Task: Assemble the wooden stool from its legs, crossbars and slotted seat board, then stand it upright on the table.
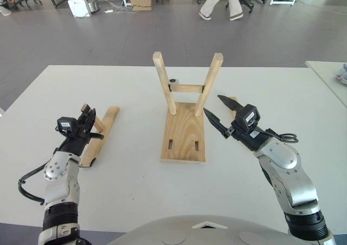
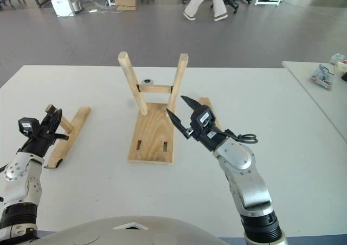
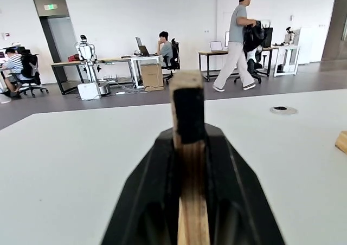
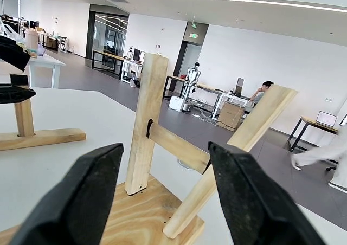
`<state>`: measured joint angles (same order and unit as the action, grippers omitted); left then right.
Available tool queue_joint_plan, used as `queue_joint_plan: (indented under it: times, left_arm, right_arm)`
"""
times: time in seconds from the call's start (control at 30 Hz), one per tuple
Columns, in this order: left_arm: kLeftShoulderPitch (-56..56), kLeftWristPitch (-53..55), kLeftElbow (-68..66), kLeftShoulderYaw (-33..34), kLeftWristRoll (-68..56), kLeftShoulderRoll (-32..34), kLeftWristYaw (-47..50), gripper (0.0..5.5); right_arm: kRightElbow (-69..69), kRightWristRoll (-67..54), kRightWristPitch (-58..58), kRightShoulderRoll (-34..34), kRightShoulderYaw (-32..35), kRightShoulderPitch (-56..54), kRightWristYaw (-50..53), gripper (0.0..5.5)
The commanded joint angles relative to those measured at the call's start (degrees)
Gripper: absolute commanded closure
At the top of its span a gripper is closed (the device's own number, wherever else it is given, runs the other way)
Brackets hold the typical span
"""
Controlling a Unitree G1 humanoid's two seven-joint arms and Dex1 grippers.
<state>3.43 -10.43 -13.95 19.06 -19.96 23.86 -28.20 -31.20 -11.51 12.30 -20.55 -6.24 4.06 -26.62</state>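
The seat (image 1: 183, 139) is lying flat mid-table (image 1: 135, 191), with two legs (image 1: 162, 79) and a crossbar (image 1: 186, 88) standing up from its far end. The right gripper (image 1: 211, 103) is hovering just beside them, spread wide. The left gripper (image 1: 88, 114) is pinching a single leg with a crossbar fitted that is lying at the table's left.

Pale wooden seat board (image 1: 183, 132) flat at mid-tabletop, two empty slots (image 1: 170, 144) at its near end. First leg pair (image 1: 164, 82), joined by crossbar (image 1: 186, 88), upright in its far end, splayed outward. Single leg with crossbar low toward left edge, clamped in left gripper (image 1: 88, 115). Loose wooden piece (image 1: 232, 100) just right of board.
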Motion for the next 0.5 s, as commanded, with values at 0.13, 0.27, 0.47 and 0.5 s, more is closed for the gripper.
queue_joint_plan:
  times: [0.13, 0.27, 0.47, 0.5]
  left_arm:
    - [0.5, 2.3, 0.7, 0.4, 0.0, 0.4, 0.4, 3.71]
    - [2.1, 9.7, 3.8, -0.9, -1.4, 3.7, -3.5, 3.02]
    - [6.0, 19.0, 6.6, -3.3, 1.3, 9.3, -8.0, 2.07]
    - [5.6, 18.8, 6.7, -3.4, 2.0, 9.2, -7.1, 1.86]
  right_arm:
    - [0.3, 1.1, -0.6, 0.9, -0.9, 0.0, 0.9, 2.57]
    - [-0.1, 1.7, -0.9, 1.3, -1.9, 0.8, 1.3, 2.57]
    - [-1.6, 2.7, -0.5, 2.5, -3.8, 3.1, 2.3, 2.57]
    - [-1.7, 2.9, -0.5, 2.6, -4.2, 3.2, 2.5, 2.57]
